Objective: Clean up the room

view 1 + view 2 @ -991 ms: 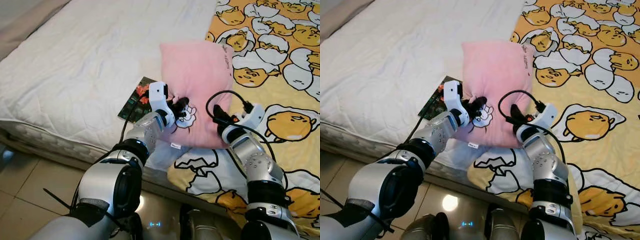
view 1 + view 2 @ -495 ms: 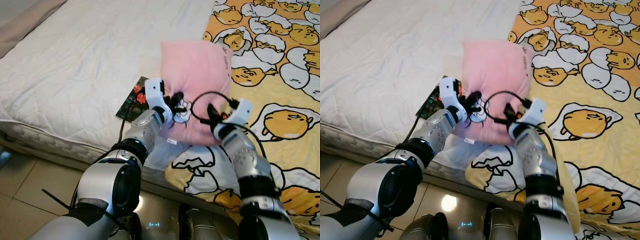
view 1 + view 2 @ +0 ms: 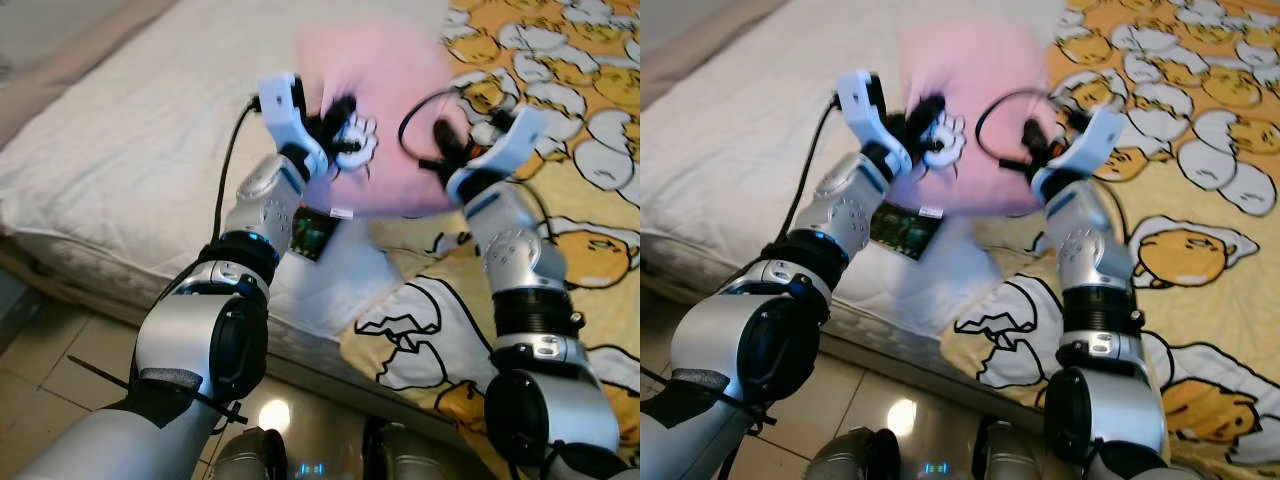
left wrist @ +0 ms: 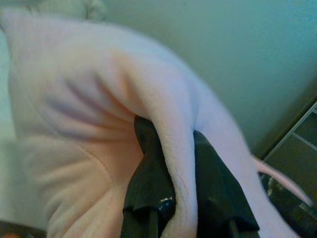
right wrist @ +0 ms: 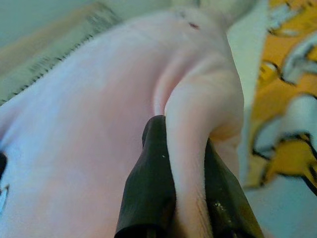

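While pink pillow (image 3: 390, 120) hangs blurred above bed (image 3: 120, 150) | wrist views: left end effector (image 4: 181, 198), right end effector (image 5: 185, 198) each pinch a fold

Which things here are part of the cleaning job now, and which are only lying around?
In the job:
- pink pillow, lifted off the bed
- left gripper, pinching a fold of it
- right gripper, pinching another fold

Only lying around:
- dark printed booklet on the white mattress
- yellow egg-pattern blanket
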You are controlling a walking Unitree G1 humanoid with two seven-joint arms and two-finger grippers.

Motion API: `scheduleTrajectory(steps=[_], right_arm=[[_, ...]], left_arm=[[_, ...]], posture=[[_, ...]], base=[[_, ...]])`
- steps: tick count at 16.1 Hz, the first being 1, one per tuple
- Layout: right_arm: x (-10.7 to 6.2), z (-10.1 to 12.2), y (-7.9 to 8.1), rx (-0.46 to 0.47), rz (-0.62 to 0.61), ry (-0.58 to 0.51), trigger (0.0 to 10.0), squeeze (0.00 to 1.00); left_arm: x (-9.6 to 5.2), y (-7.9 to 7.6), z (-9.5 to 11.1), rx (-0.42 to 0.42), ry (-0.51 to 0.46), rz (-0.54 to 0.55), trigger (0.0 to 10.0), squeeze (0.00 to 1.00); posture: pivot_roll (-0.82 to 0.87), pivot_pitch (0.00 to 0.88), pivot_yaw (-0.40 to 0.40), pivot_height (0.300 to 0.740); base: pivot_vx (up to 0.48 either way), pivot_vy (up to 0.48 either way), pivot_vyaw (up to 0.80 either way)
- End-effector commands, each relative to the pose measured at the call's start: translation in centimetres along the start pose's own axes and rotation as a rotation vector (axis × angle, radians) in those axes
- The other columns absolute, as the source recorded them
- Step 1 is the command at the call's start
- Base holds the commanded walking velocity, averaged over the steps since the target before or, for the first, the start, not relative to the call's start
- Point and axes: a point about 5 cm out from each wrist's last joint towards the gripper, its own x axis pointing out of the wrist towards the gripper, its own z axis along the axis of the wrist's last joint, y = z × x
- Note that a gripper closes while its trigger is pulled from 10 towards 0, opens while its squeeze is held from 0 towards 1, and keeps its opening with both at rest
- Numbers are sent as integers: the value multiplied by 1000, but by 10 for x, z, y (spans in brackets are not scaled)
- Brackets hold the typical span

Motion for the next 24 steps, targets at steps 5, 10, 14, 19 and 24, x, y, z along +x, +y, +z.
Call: scheduleTrajectory(steps=[5,10,14,19,24], right_arm=[[-17,23,-16,-184,-59,-153,0,0],[-39,6,-41,-297,-146,-149,0,0],[-36,7,-37,-337,-123,-168,0,0],[-37,-6,-35,-348,-113,-150,0,0],[-37,-6,-44,-375,-138,-137,0,0]], left_arm=[[-14,22,34,275,-75,-18,0,0],[-31,35,10,260,-19,21,0,0],[-25,24,6,276,-4,-28,0,0],[-34,31,1,260,1,-17,0,0],[-36,32,-4,254,15,23,0,0]], posture=[[-117,0,28,740],[-124,0,51,740],[-132,0,63,740],[-109,0,47,740],[-114,0,39,740]], base=[[0,0,0],[0,384,0],[0,480,0],[0,480,0],[0,480,-480]])
